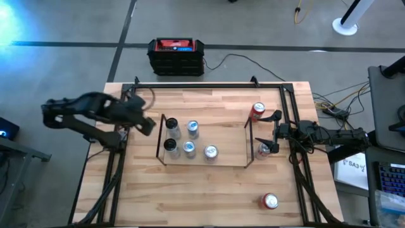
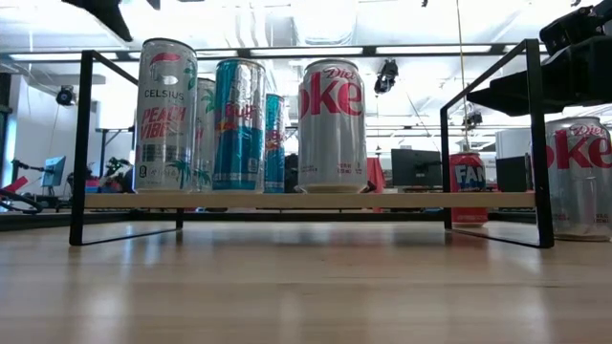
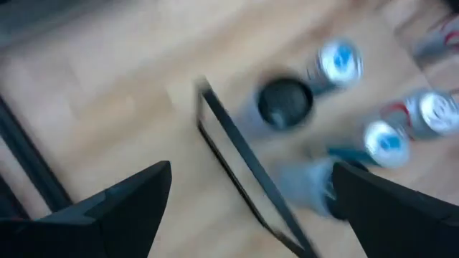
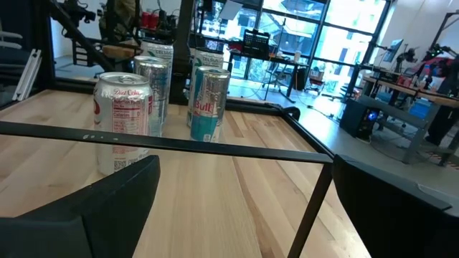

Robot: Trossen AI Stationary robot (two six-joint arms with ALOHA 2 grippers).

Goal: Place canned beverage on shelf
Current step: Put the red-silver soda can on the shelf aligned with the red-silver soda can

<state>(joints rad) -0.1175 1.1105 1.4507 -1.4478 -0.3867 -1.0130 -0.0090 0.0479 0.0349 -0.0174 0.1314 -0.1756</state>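
Note:
The shelf [image 1: 228, 136] stands mid-table, its wood deck [image 2: 411, 200] on thin black end frames. Several cans [image 1: 189, 149] stand upright on its left half, among them a Celsius can [image 2: 165, 115] and a Diet Coke can [image 2: 332, 124]. A second Diet Coke can [image 1: 263, 152] [image 2: 579, 177] stands on the table just outside the shelf's right end. My right gripper [image 1: 273, 132] [image 4: 245, 163] is open there, above can-top height, its near finger over this can. My left gripper [image 1: 147, 120] [image 3: 252, 172] is open above the table, left of the shelf.
A red can [image 1: 258, 111] [image 2: 467, 186] stands by the shelf's far right corner. Another can [image 1: 270, 201] stands near the front right corner. A black tubular frame [image 1: 209, 84] borders the tabletop. Bare wood [image 1: 202, 196] lies in front of the shelf.

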